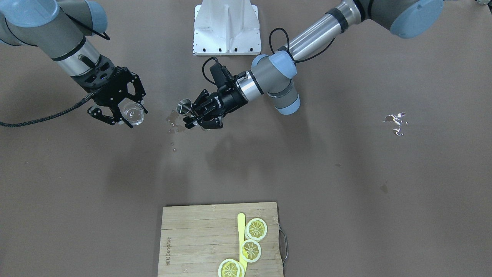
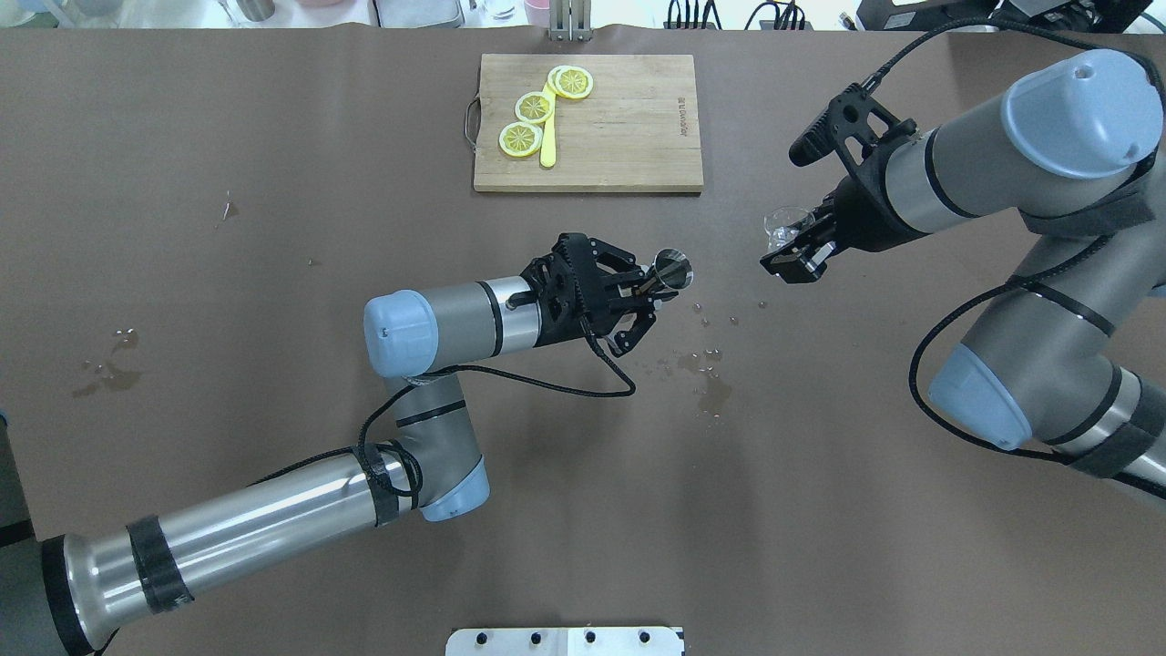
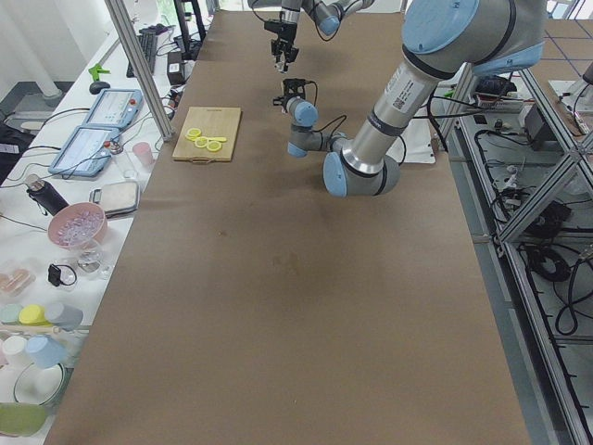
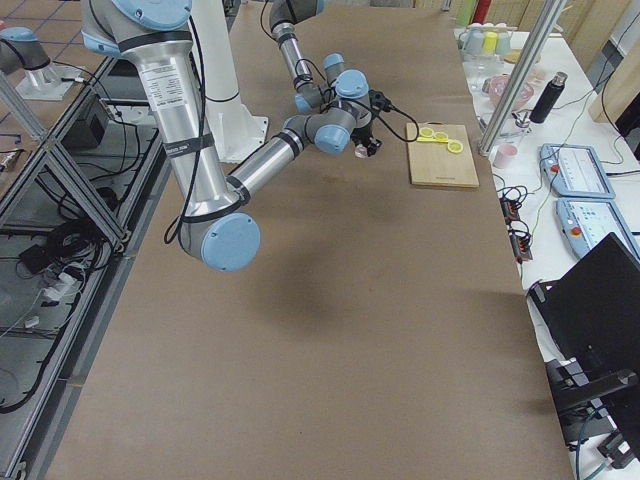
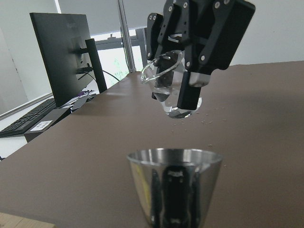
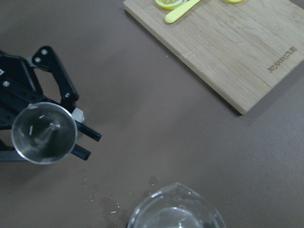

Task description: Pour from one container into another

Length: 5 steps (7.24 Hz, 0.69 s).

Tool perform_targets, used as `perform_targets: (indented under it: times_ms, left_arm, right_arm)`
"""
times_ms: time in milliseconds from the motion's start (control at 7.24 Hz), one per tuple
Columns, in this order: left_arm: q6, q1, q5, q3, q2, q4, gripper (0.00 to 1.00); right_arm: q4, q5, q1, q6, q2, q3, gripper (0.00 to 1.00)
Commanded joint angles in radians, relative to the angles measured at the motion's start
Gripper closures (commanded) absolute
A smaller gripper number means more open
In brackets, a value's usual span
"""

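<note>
The left gripper [image 2: 649, 284] has its fingers closed on the narrow waist of the jigger [image 2: 672, 270] and holds it above the table [image 2: 273, 182]. The jigger is about upright, with its open mouth facing up. Small drops and a wet patch [image 2: 712, 372] lie on the table just below and beside the jigger. Across a clear gap, the right gripper [image 2: 800, 251] clamps the glass between its fingers, lifted off the table and tilted. Farther out lies a cutting board [image 2: 629, 137] with lemon slices [image 2: 534, 107] and a yellow stick [image 2: 548, 141] on it.
</note>
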<state>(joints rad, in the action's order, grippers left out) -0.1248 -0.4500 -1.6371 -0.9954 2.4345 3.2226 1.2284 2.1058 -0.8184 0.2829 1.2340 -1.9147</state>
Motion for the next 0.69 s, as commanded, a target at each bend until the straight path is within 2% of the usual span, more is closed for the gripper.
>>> perform_targets:
  times_ms: [0, 276, 552]
  left_arm:
    - [0.002, 0.01, 0.002, 0.02, 0.005, 0.02, 1.0]
    - [0.002, 0.011, 0.002, 0.02, 0.008, 0.022, 1.0]
    - [0.002, 0.014, 0.002, 0.02, 0.011, 0.022, 1.0]
  right_arm:
    - [0.122, 0.049, 0.005, -0.097, -0.071, 0.0, 1.0]
    - [0.187, 0.118, 0.015, -0.106, -0.105, 0.011, 1.0]
    - [0.221, 0.128, 0.021, -0.136, -0.108, 0.008, 1.0]
